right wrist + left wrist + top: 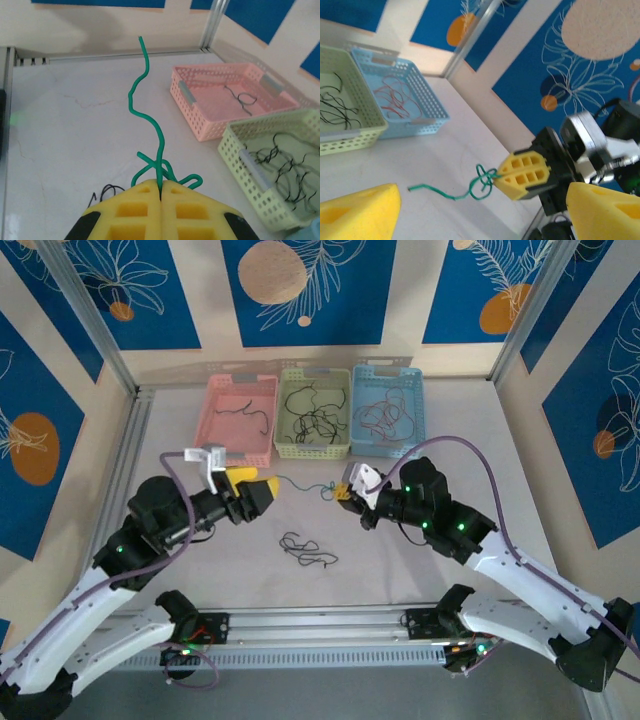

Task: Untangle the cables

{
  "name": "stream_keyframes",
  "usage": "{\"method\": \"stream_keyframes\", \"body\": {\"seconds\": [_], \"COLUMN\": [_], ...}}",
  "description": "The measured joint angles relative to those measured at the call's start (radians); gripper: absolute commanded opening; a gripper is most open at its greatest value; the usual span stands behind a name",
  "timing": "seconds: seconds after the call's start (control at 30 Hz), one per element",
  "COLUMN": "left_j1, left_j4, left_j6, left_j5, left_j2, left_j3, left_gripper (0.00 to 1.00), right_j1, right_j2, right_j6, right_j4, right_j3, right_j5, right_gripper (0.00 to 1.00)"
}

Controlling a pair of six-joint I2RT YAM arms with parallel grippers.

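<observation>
The right gripper [161,189] is clamped on the knotted end of a green cable [145,117]. The left gripper [265,488] has its jaws wide apart, empty, near the cable's free end.

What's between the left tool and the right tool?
One green cable, left wrist view: knotted end pinched in the shut right tool, free end loose, short of the open left tool.

- A pink basket [240,457], a green basket [312,451] and a blue basket [388,451] wall off the counter's [455,425] far edge.
- A green cable [482,182] stretches across most of the gap between the left gripper [268,488] and the right gripper [343,492].
- Loose black cables [305,550] lie mid-counter, nearer the bases, with bare counter around them.
</observation>
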Motion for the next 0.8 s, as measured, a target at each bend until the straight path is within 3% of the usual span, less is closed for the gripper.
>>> {"method": "stream_keyframes", "body": {"seconds": [0.37,0.63,0.8], "left_j1": [0.000,0.000,0.000], "left_j4": [0.077,0.223,0.303], "left_j6": [-0.088,-0.138,-0.173], "left_j5": [0.056,0.053,0.058], "left_j2": [0.088,0.184,0.242], "left_j3": [-0.040,-0.047,-0.052], "left_gripper": [0.86,0.83,0.69], "right_j1": [-0.028,0.007,0.034], "right_j2": [0.000,0.009,0.019], "right_j6": [0.409,0.596,0.632], "right_j4": [0.091,0.159,0.180], "right_j3": [0.001,0.000,-0.001], "right_j5": [-0.044,-0.057,-0.058], "right_gripper": [0.00,0.00,0.00]}}
